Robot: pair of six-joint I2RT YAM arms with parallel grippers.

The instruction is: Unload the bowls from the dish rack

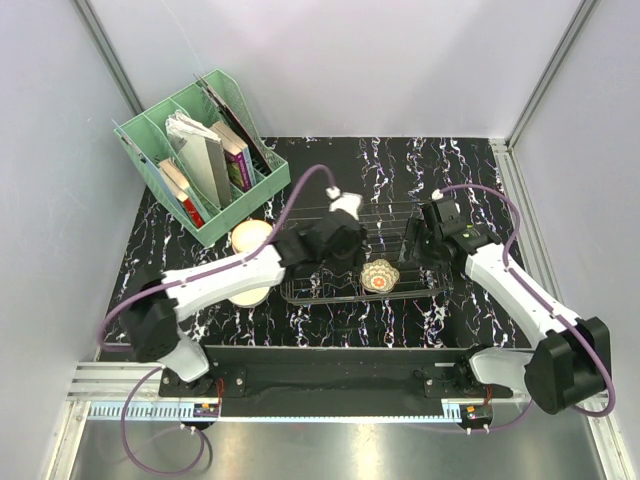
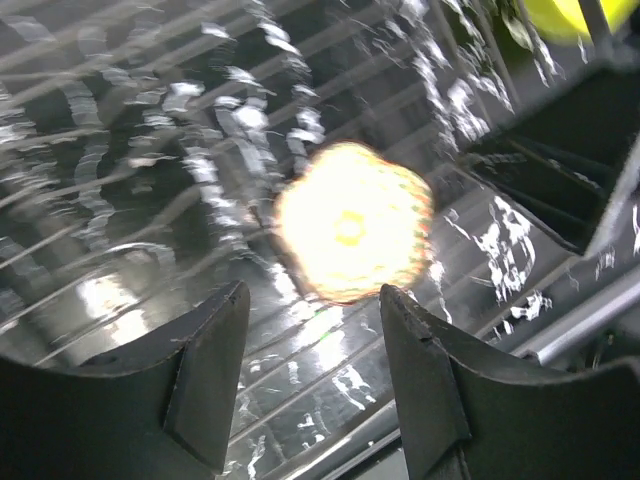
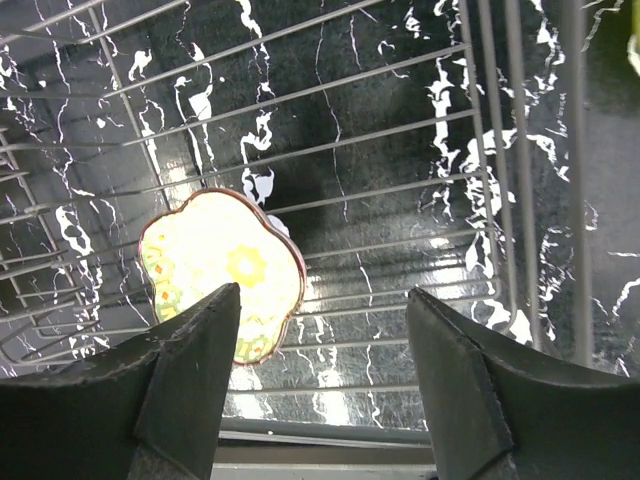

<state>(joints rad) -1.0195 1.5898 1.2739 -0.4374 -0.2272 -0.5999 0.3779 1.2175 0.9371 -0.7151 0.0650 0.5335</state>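
While both arms reach in over the low rectangular dish rack of thin dark wire (image 1: 325, 287), a small bowl with a scalloped, flower-shaped rim and a cream inside bearing a yellow speckled pattern (image 1: 380, 276) lies in the rack's near-right part. It rests on the wires with its patterned inside turned up toward the cameras.

The left claw (image 1: 345, 250) hangs over the middle of the rack, just left of that bowl. In the left wrist view its two dark fingers (image 2: 200, 380) stand apart with nothing between them, so it is released. The bowl (image 2: 350, 220) is a blurred bright shape beyond the fingertips and clear of them.

The right claw (image 1: 412, 245) is over the rack's right end, just right of the bowl. Seen from the right wrist, this claw (image 3: 322, 295) is also released, its fingers (image 3: 190, 380) spread wide above the rack wires (image 3: 400, 180). The scalloped bowl (image 3: 222, 270) sits beside the left-hand finger rather than between the two.

Outside the rack's left end, a plain round cream bowl (image 1: 250, 237) sits on the black counter veined with white (image 1: 400, 165). A second pale round shape (image 1: 248, 295) lies nearer, partly hidden under the left arm. Beyond the rack's far-left corner stands a mint-green plastic file organiser (image 1: 240, 215) holding books. A bright yellow-green rounded edge (image 2: 570, 15) shows at the top right of the left wrist view, too cropped to name.
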